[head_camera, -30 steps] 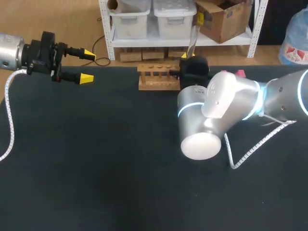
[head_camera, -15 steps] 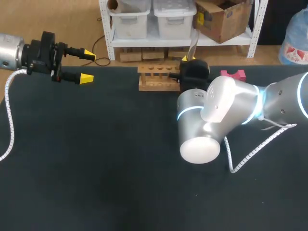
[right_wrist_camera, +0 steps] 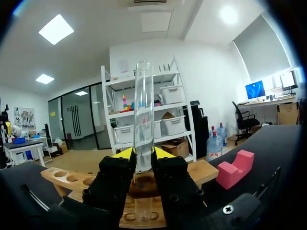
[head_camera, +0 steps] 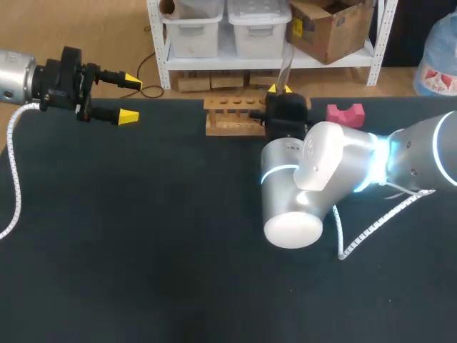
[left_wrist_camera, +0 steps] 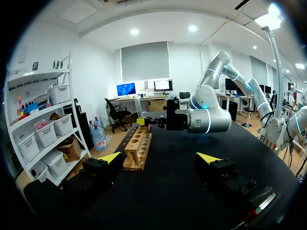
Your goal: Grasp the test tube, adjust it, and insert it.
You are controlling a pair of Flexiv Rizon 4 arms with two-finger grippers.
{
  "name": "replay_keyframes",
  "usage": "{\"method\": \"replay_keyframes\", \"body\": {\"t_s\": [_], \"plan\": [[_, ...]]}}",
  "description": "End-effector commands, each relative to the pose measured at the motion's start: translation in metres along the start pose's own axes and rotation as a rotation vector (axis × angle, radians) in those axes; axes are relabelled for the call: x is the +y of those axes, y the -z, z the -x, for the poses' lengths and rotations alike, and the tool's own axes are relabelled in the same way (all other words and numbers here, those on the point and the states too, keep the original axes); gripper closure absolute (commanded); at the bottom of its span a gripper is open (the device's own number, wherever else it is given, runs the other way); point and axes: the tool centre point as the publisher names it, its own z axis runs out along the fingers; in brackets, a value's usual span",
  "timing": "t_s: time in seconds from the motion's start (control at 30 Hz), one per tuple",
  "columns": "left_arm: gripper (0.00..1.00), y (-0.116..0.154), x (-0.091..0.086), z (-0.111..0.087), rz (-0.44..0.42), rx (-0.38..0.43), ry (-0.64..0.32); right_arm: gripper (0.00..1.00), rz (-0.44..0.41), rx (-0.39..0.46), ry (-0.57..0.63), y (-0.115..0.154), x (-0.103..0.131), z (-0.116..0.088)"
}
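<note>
Far left over the tabletop (head_camera: 143,250), the left gripper (head_camera: 130,98) hangs with its yellow-tipped fingers spread apart and nothing between them. It is well apart from the rack (head_camera: 232,114). Its own wrist view shows the same, with the fingers wide, the space between them bare, and the rack (left_wrist_camera: 137,151) lying ahead. It has no evident part in this step.

The wooden rack stands near the middle of the tabletop's far edge. The holes visible on its left side are empty.

At the rack's right end, the right gripper (head_camera: 280,91) is clamped on the tube (head_camera: 285,68). In the right wrist view both fingers of the gripper (right_wrist_camera: 143,154) press the clear tube (right_wrist_camera: 143,115) from two sides. The tube stands upright, with most of its length rising above the fingers and its lower end reaching down through a hole of the rack (right_wrist_camera: 62,177) just under it.

A pink block (head_camera: 345,113) sits on the tabletop just right of the rack, apart from the gripper.

Judged from this, the grasp is made and the tube looks to be set upright, so adjusting seems done. The tube's foot is already down through a right-hand hole; what is left is to let go and back off.
</note>
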Motion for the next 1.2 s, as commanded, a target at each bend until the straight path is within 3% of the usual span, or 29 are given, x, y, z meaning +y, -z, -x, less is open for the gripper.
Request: {"method": "replay_keyframes", "body": {"t_s": [0.03, 0.13, 0.17, 0.2, 0.23, 0.73, 0.97, 1.2], "plan": [[0.00, 0.000, -0.002, 0.000, 0.005, 0.000, -0.002, 1.00, -0.003, -0.004, 0.003, -0.004, -0.001, -0.005], [0.00, 0.000, -0.002, 0.000, 0.005, 0.000, -0.002, 1.00, -0.001, -0.007, 0.006, -0.005, -0.002, -0.001], [0.00, 0.000, -0.002, 0.000, 0.005, 0.000, -0.002, 0.76, 0.000, -0.003, 0.005, -0.004, -0.002, 0.000], [0.00, 0.000, -0.002, 0.000, 0.005, 0.000, -0.002, 0.27, 0.001, 0.001, 0.005, -0.004, -0.002, 0.001], [0.00, 0.000, -0.002, 0.000, 0.005, 0.000, -0.002, 0.00, -0.001, 0.002, 0.007, -0.004, -0.003, 0.002], [0.00, 0.000, -0.002, 0.000, 0.005, 0.000, -0.002, 0.00, 0.027, 0.048, 0.012, 0.013, -0.009, 0.021], [0.00, 0.000, -0.002, 0.000, 0.005, 0.000, -0.002, 0.00, 0.158, 0.151, -0.044, 0.034, -0.014, 0.040], [0.00, 0.000, -0.002, 0.000, 0.005, 0.000, -0.002, 0.00, 0.377, 0.300, -0.056, 0.057, -0.021, 0.050]]}}
